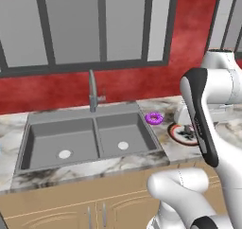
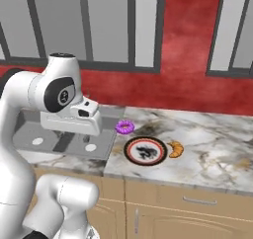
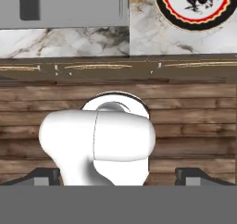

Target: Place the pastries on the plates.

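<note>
Tool [image 3: 118, 176] spread wide, gripping nothing, up above your bench [image 2: 207, 149]; donut [image 2: 124, 127] and croissant [image 2: 175, 148] lie beside red-rimmed plate [image 2: 145, 151].

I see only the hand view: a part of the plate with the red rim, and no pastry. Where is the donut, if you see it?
Observer: The purple donut lies on the counter, behind the red-rimmed plate and beside the sink's right back corner.
Operator: And the croissant?
Observer: The croissant lies on the counter close to the right of that plate.
Operator: Is anything on the plate already?
Observer: No, its whole face is bare; both pastries are off it.
</note>
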